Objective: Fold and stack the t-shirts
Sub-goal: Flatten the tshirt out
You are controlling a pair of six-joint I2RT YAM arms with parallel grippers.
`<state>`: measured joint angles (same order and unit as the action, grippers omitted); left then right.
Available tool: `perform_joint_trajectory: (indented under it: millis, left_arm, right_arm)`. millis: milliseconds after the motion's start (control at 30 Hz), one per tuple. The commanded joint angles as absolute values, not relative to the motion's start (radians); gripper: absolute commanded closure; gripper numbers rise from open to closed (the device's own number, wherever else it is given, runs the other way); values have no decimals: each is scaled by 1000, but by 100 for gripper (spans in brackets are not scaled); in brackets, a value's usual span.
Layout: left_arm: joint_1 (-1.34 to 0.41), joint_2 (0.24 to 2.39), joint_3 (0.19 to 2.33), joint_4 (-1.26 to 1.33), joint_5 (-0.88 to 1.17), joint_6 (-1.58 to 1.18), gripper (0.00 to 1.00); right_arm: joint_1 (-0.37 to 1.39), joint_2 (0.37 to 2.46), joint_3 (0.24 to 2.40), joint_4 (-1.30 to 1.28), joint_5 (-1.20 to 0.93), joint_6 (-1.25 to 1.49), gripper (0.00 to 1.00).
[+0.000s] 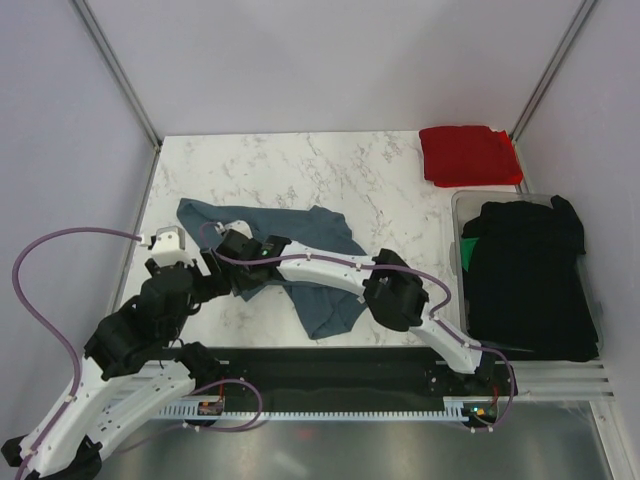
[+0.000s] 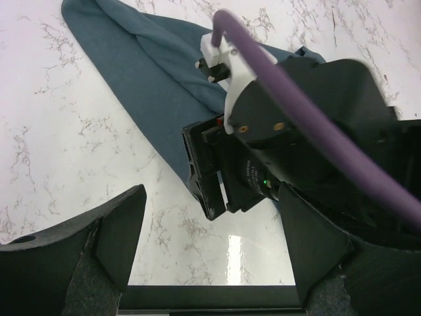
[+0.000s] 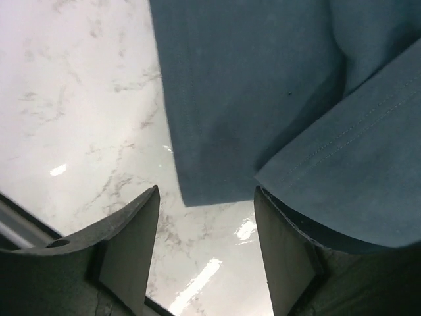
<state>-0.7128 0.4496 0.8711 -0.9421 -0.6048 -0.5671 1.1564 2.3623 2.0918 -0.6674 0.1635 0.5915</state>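
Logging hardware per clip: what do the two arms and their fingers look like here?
The left arm and right arm have white links and black joints; a purple cable runs along each. Their fingers are black, blunt wedges.

white marble table (image 1: 300,170) | blue-grey t-shirt (image 1: 325,305) crumpled, centre | red t-shirt (image 1: 468,153) folded, far-right corner

Left arm (image 1: 130,335) and right arm (image 1: 320,270) converge, left fingers (image 2: 118,230) and right fingers (image 3: 131,243) apparently spread apart.
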Motion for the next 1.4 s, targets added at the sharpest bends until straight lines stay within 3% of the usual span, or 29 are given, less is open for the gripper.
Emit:
perform_joint_trajectory:
  millis: [0,600,767,1100,1367]
  left_arm:
    - [-707,456,887,-934,-644,-603,12]
    - [-706,453,885,-936,-644,-601,12]
    - [-706,457,884,-936,-643,-601,12]
    - [-706,466,884,-934,-640,-600,12]
    - [-706,468,882,-934,-643,-601,12]
  right_arm:
    - [1150,2430,2180,-767,232,554,34]
    - [1134,2445,2177,-785,316,525,43]
    - [1129,2471,2178,-784,313,526,55]
    - [1118,2454,2163,-785,328,519,100]
    - [1071,2341,2116,-776,272,500,100]
